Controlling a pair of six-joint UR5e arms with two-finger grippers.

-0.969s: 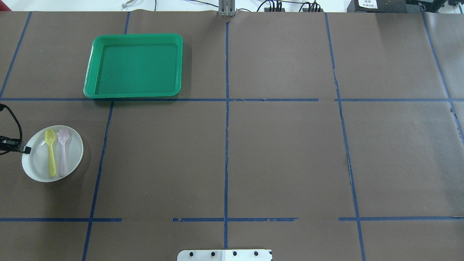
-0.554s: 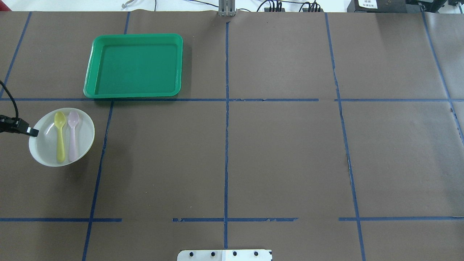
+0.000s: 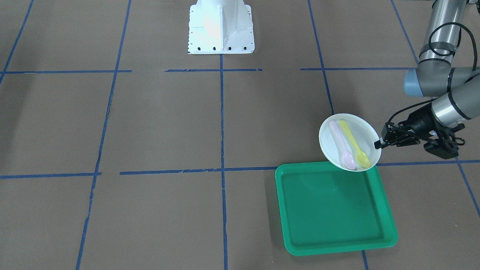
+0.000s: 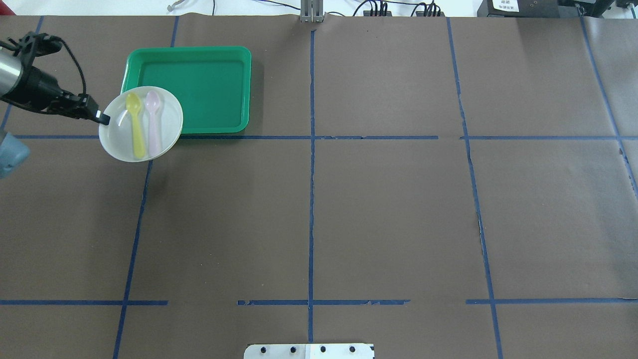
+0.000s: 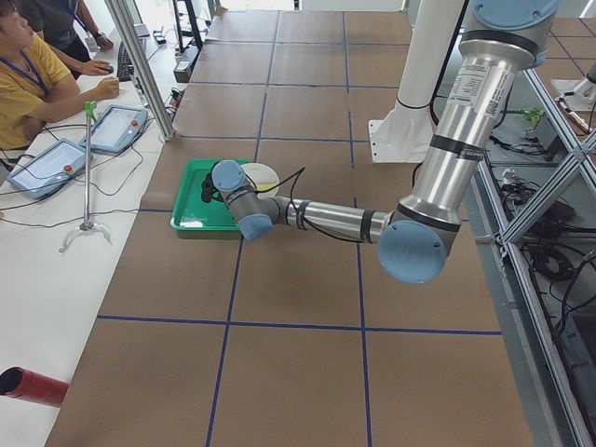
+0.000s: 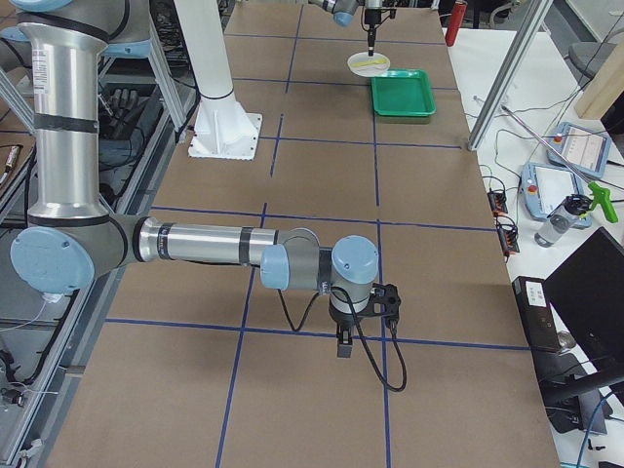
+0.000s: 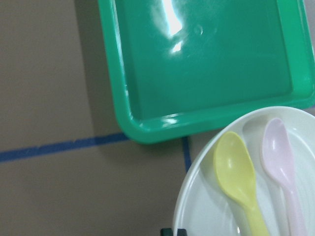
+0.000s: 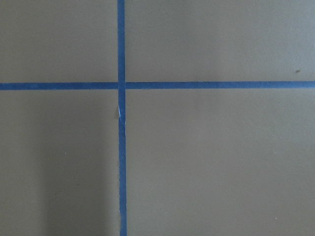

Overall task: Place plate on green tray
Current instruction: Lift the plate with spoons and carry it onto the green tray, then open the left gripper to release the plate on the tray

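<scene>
My left gripper (image 4: 103,118) (image 3: 377,143) is shut on the rim of the small white plate (image 4: 168,119) (image 3: 328,140) and holds it in the air. A yellow spoon (image 4: 134,122) and a pink spoon (image 4: 153,119) lie on the plate. The plate overlaps the near left corner of the green tray (image 4: 209,89) (image 3: 330,206). The left wrist view shows the tray (image 7: 206,64) below and the plate (image 7: 206,216) at the bottom right. My right gripper (image 6: 343,346) hangs low over bare table far from the tray; I cannot tell whether it is open or shut.
The robot's white base plate (image 3: 220,26) stands at the table's middle edge. Operators with teach pendants (image 5: 51,163) sit at a side table beyond the tray. Brown paper with blue tape lines covers the table.
My left gripper has carried the plate with both spoons away from the robot and to the right, from the table's left edge to over the tray's near corner.
</scene>
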